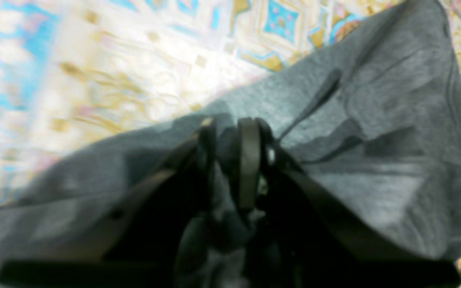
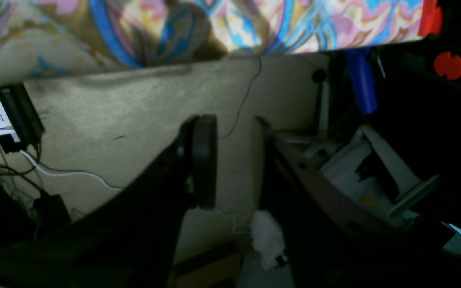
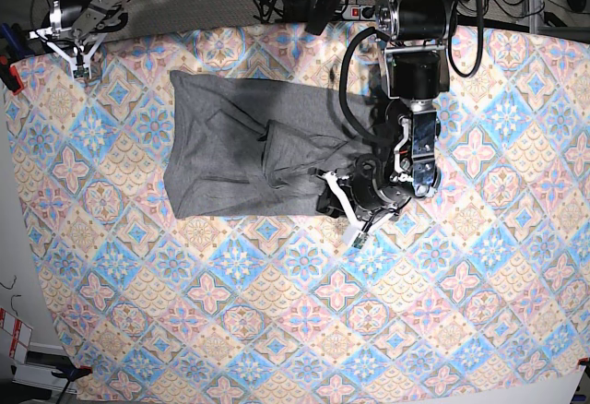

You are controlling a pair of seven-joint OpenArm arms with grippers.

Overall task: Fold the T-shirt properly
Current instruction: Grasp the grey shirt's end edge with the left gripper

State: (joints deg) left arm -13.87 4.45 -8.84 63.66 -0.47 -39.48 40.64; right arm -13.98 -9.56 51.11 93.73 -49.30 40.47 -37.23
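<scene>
Pinching T-shirt (image 1: 374, 132), left gripper (image 1: 234, 160)

Grey T-shirt (image 3: 249, 146) on patterned tablecloth (image 3: 277, 312)

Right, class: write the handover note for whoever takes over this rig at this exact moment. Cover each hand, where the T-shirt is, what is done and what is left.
Left hand: closed on a bunch of the T-shirt at its edge on the right of the base view, low over the tablecloth.
Right hand: fingers apart, holding nothing, parked off the table's far corner, away from the shirt.
T-shirt: lying in the upper middle of the table, partly gathered, with creases and loose overlapping layers.
Done: the left hand has a grip on the fabric.
Left: no neat fold yet; carry this edge over, lay it flat, then finish folding.
</scene>
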